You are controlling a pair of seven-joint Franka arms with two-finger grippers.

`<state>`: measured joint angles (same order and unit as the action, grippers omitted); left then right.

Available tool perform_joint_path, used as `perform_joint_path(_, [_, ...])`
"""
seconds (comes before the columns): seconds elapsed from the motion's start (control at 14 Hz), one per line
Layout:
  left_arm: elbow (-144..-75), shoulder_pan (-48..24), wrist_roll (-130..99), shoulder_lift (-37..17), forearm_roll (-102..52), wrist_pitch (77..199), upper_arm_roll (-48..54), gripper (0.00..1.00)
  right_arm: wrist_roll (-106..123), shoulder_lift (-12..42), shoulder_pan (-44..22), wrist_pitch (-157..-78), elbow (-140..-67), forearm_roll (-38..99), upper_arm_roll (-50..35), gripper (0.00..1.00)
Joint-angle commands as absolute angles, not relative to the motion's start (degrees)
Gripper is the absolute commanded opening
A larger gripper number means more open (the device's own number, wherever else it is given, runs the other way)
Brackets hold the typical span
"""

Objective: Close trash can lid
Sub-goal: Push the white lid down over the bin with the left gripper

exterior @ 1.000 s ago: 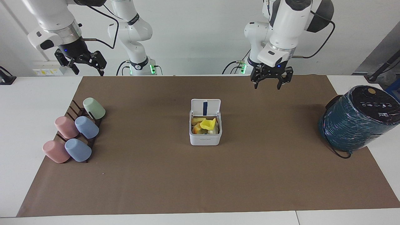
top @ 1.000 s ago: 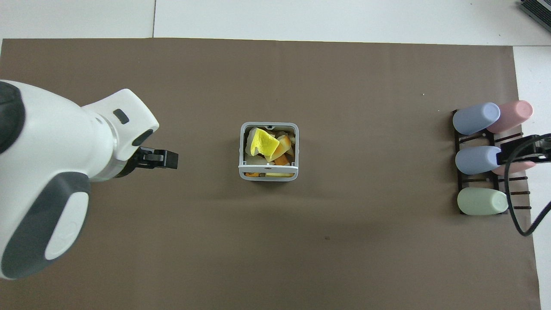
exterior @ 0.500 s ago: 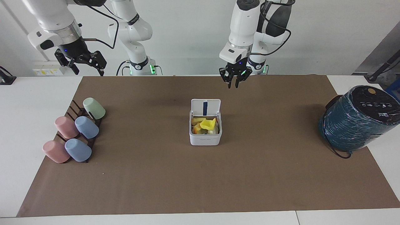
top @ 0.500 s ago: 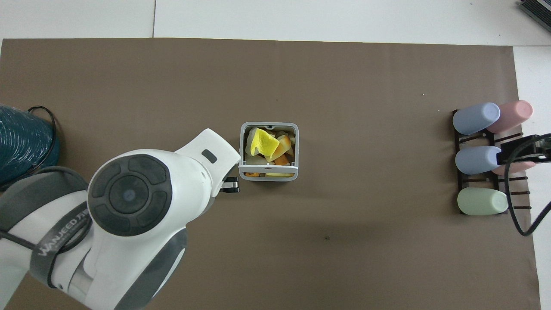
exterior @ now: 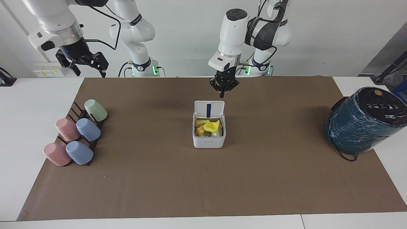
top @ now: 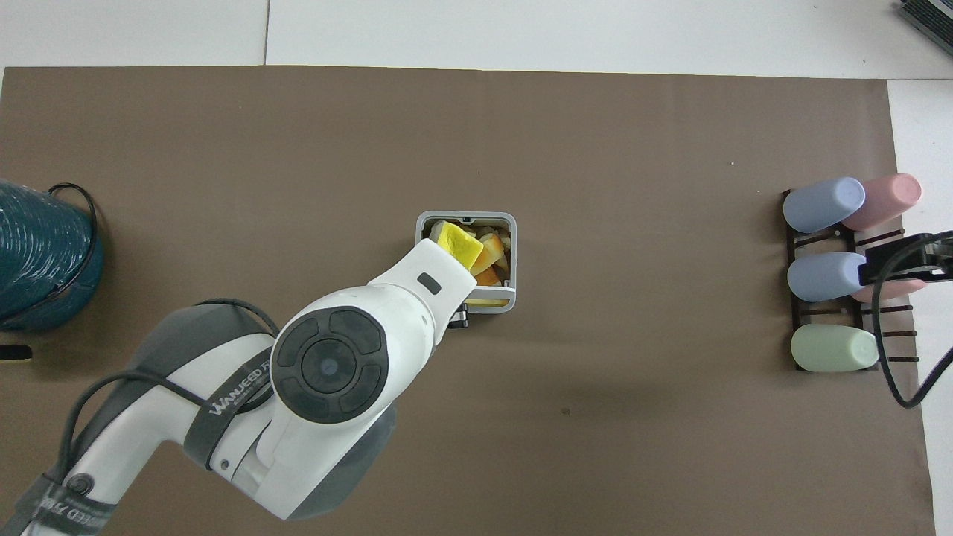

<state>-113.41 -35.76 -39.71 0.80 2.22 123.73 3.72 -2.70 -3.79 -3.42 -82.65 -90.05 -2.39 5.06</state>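
Note:
The small white trash can (exterior: 209, 142) stands mid-mat, filled with yellow and orange scraps. Its lid (exterior: 209, 109) stands upright and open on the edge nearer the robots, blue strip showing. My left gripper (exterior: 223, 93) is shut, points down, and hangs just above the lid's top edge, a little toward the left arm's end, clear of it. In the overhead view the left arm covers part of the trash can (top: 465, 218), and only a dark bit of the left gripper (top: 461, 320) shows. My right gripper (exterior: 91, 73) is open, raised, and waits over the cup rack.
A rack of several pastel cups (exterior: 76, 135) lies on the mat toward the right arm's end, also in the overhead view (top: 834, 275). A large teal-wrapped cylinder (exterior: 362, 122) stands at the left arm's end, also in the overhead view (top: 41, 253).
My left gripper has swung from the left arm's end toward the middle, come down near the open lid, and gone from open to shut. The right arm has not moved.

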Motion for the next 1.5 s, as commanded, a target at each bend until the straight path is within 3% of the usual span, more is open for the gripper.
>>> perform_joint_path(0.0, [-113.6, -35.9, -40.3, -1.6, 2.6, 130.1, 2.6, 0.00, -2.5, -5.2, -3.3, -83.0, -91.6, -2.5, 5.1, 1.00])
perform_joint_path(0.36, [-113.0, -32.4, -39.9, -6.8, 2.7, 144.7, 2.7, 0.00, -2.5, -5.2, -3.3, -83.0, -91.6, -2.5, 5.1, 1.00])
perform_joint_path(0.71, [-111.3, -33.2, -40.1, -14.1, 3.2, 147.7, 2.7, 0.00, -2.5, -5.2, -3.3, -83.0, -91.7, -2.5, 5.1, 1.00])
perform_joint_path(1.21, [-110.2, -33.9, -40.4, -14.4, 3.1, 147.8, 2.8, 0.00, -2.5, -5.2, -3.3, -83.0, -91.7, -2.5, 5.1, 1.00])
perform_joint_path(1.43, [-107.8, -34.8, -40.4, -19.1, 3.1, 151.7, 2.8, 0.00, -2.5, -5.2, -3.3, -83.0, -91.7, -2.5, 5.1, 1.00])
